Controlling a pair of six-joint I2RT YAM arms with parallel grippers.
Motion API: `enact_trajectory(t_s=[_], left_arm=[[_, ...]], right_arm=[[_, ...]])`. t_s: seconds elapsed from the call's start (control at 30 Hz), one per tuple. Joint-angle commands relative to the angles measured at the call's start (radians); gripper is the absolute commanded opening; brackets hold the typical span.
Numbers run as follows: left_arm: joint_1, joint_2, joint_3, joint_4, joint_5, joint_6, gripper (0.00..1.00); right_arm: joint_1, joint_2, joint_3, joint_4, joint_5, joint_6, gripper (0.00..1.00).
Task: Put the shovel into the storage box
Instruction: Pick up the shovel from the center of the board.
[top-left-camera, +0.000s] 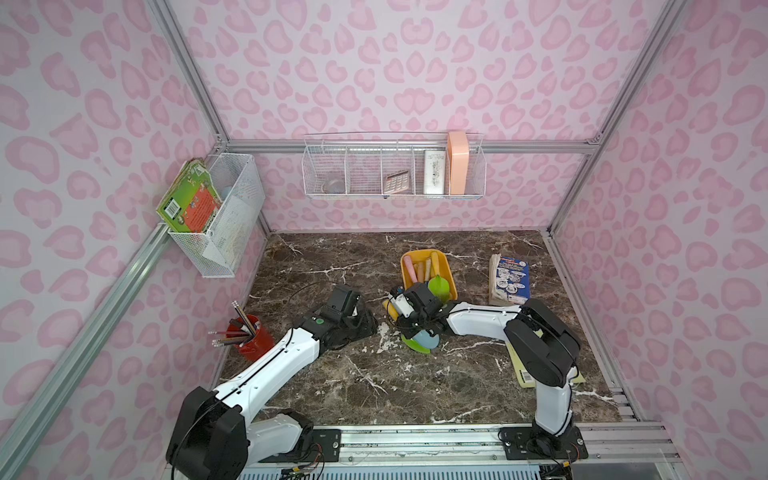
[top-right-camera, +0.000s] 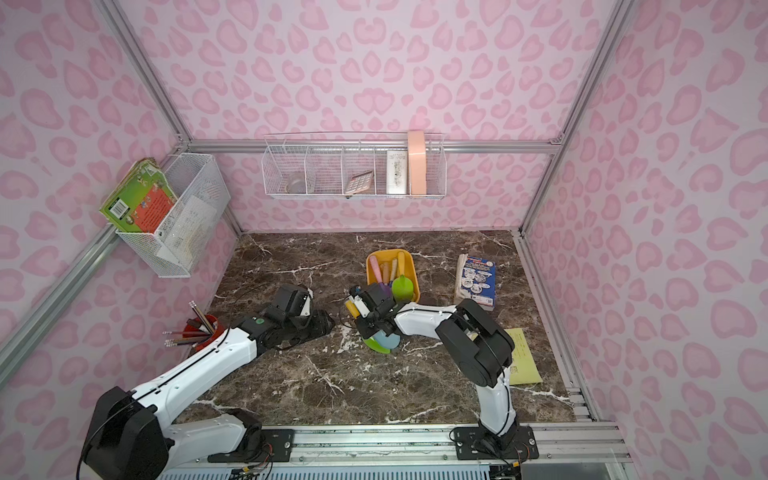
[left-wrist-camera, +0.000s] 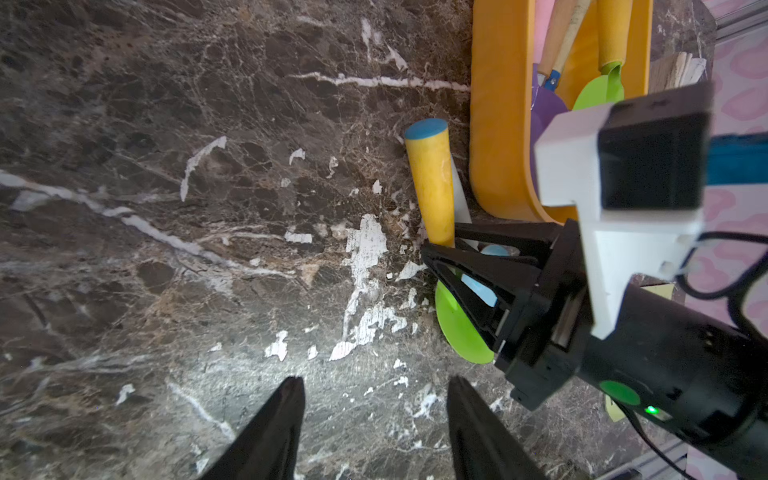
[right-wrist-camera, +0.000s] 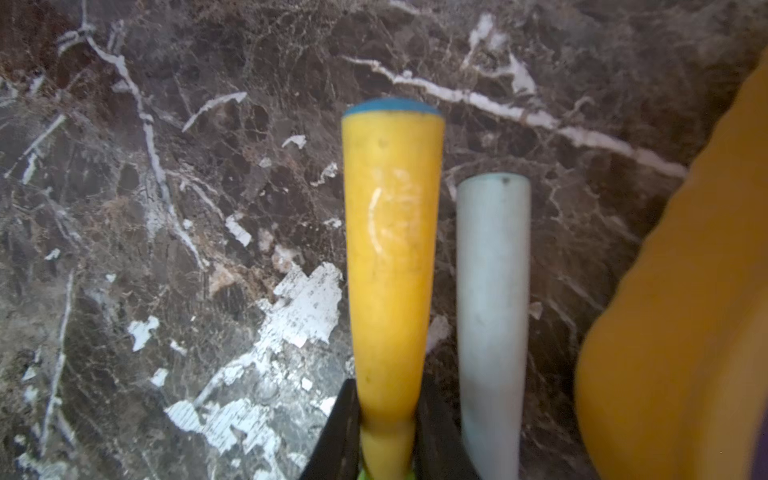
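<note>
Shovel (right-wrist-camera: 390, 249), likely light rigid plastic, just near-left of storage box (left-wrist-camera: 494, 124); right gripper (right-wrist-camera: 386, 403) clamps its smooth yellow handle at the narrow neck; left gripper (left-wrist-camera: 374, 384) jaws apart, empty.

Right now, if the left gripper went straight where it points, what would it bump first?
Probably the bare marble table, short of the yellow-handled shovel. The left gripper points downward, though depth is unclear.

L arm extended from near-left base toward centre, L gripper (left-wrist-camera: 374, 384) jaws apart, R arm elbow-bent, forearm reaching left, R gripper (right-wrist-camera: 386, 390) pinched on shovel (right-wrist-camera: 390, 249) handle.
</note>
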Motion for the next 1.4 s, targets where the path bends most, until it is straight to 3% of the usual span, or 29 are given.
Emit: enact_trajectory(t_s=[0.0,0.8,1.17,1.37], left_arm=[[0.001,-0.006,0.011,-0.015,-0.003,0.0,0.6],[0.006,-0.094,0.054,-0.105,-0.056,0.019,0.6],[0.007,-0.141,0.062,-0.133,-0.072,0.023,0.6],[0.007,-0.128,0.057,-0.114,-0.052,0.015,0.6]], right_arm=[[0.001,-0.017,0.0,-0.006,-0.026,0.005,0.2],[-0.051,-0.04,-0.083,0.212,-0.405,0.168,0.18],[-0.081,-0.161,-0.076,0.155,-0.411,0.161,0.17],[-0.133,-0.221,0.006,0.029,-0.311,0.144,0.18]])
